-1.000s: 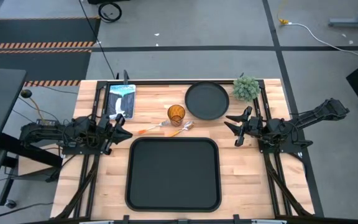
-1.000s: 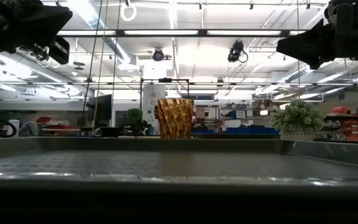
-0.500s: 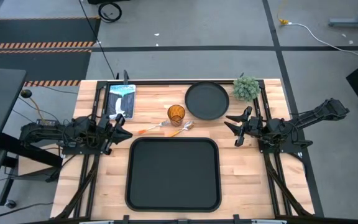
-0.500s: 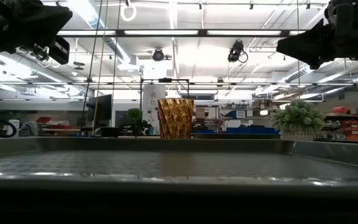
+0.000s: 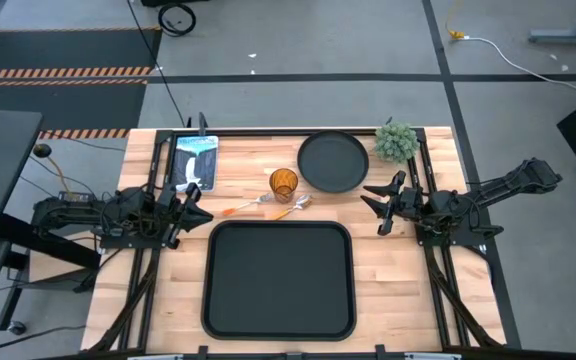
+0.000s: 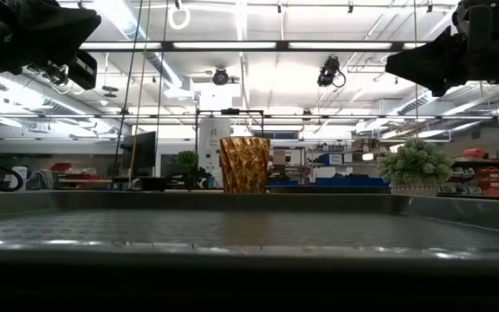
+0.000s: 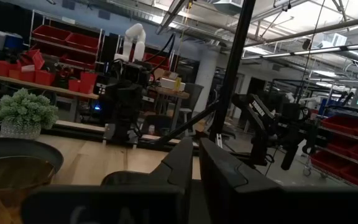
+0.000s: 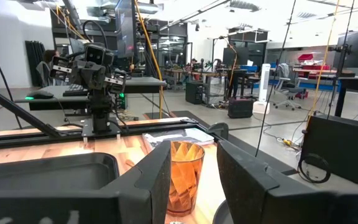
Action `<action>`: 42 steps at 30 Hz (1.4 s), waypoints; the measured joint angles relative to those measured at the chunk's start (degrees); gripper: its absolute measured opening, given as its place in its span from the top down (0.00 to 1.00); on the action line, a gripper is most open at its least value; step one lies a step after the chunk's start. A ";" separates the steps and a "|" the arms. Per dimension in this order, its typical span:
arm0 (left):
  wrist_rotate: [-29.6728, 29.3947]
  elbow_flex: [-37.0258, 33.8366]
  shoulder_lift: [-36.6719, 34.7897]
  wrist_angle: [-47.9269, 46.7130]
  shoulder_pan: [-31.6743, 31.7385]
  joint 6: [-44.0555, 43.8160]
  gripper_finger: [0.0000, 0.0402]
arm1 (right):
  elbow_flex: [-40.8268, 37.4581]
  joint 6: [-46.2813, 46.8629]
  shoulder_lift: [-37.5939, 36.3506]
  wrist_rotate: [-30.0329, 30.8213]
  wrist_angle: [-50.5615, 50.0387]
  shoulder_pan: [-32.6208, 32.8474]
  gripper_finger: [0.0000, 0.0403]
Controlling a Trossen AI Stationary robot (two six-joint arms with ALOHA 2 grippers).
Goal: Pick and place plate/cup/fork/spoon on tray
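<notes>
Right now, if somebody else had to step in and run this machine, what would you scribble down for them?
Left gripper: closed, empty, waiting at the table's left edge.
Right gripper: open, empty, waiting at the right edge.
The tray sits front centre with nothing on it.
Behind it on the wood: the cup, the plate to its right, and the fork and the spoon lying just ahead of the cup.
Done: nothing yet.
Left: move all four items onto the tray.

The tray [image 5: 279, 279] lies at the near centre of the table [image 5: 398, 290]; behind it lie the fork [image 5: 242, 208] and spoon [image 5: 291, 208], fork to the left; farther back stands the cup [image 5: 284, 184], the plate [image 5: 333, 161] to its right; a plant [image 5: 396, 142] sits at the far right.
</notes>
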 joint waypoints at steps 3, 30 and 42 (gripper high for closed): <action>0.02 0.00 0.00 0.00 0.02 0.00 0.91 | 0.01 0.01 0.00 0.00 0.00 -0.02 0.66; -25.71 0.00 14.05 7.39 0.07 -4.55 0.94 | 0.00 -0.02 0.00 -0.01 0.01 -0.02 0.66; -25.64 9.39 36.26 11.04 2.13 -6.21 0.97 | 0.00 0.00 0.00 0.02 0.01 0.01 0.66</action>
